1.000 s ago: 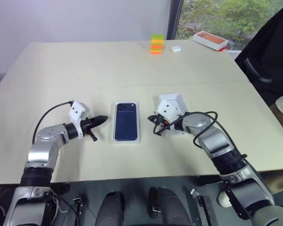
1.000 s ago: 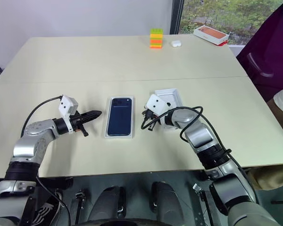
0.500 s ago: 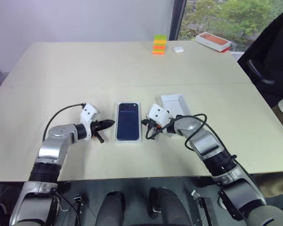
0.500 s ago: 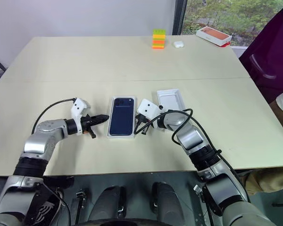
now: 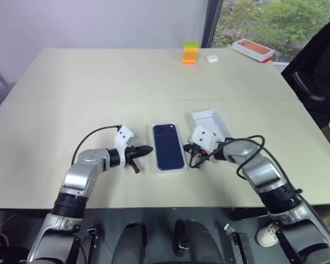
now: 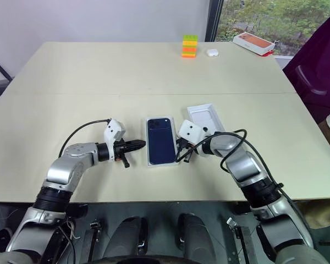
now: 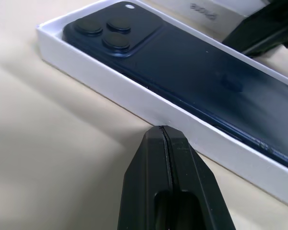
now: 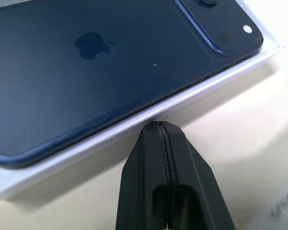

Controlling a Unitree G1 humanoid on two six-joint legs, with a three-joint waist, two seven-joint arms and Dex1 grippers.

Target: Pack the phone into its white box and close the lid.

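Far ahead of both grippers I see stacked colour blocks (image 5: 190, 53), a small white case (image 5: 210, 58) and an orange-topped box (image 5: 253, 49) at the table's (image 5: 99, 82) back edge; nothing blocks my way. Just past my right gripper (image 8: 159, 125) lies the lid (image 5: 211, 121), inside up. The phone (image 5: 169, 153) sits back-up in the white box (image 7: 134, 98), directly between my grippers. My left gripper (image 7: 162, 128) has its jaws pressed together, holding nothing, tip at the box's left wall. Right one is clamped tight too, empty, tip at the right wall.
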